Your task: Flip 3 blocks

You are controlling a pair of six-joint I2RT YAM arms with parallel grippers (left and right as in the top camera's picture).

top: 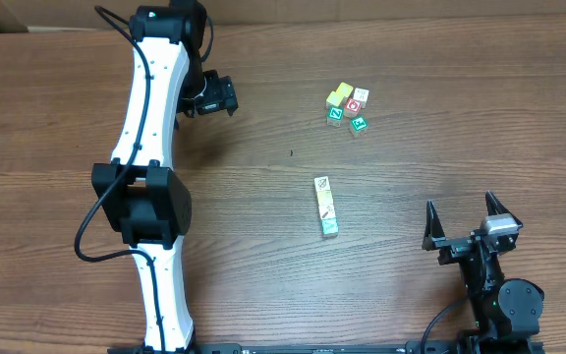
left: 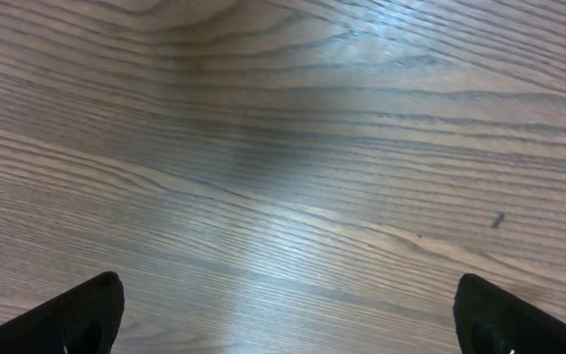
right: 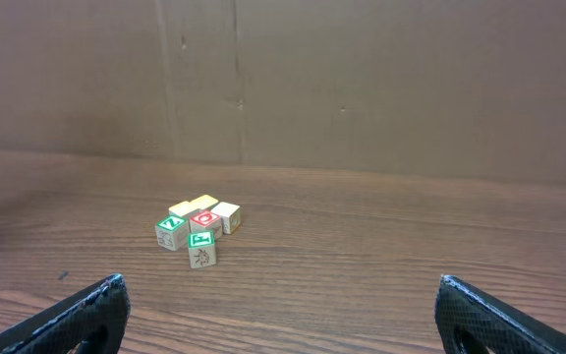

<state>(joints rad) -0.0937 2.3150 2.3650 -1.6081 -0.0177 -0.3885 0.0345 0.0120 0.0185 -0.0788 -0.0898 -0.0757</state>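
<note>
Four blocks lie end to end in a short row at the table's middle, among them a white one with a picture face (top: 322,184), a plain yellow-tan one (top: 326,206) and a green-faced one (top: 330,228). My left gripper (top: 230,96) hangs open over bare wood, far up and left of the row; in the left wrist view its gripper (left: 288,285) has only table between the fingertips. My right gripper (top: 461,204) is open low at the right, well right of the row. The right wrist gripper (right: 281,285) holds nothing, and the row is out of that view.
A cluster of several small cubes (top: 347,106) sits at the back, right of centre, among them a red-marked white cube (top: 354,105) and a green Z cube (top: 335,115). That cluster (right: 198,228) shows ahead-left in the right wrist view, with a cardboard wall (right: 362,79) behind.
</note>
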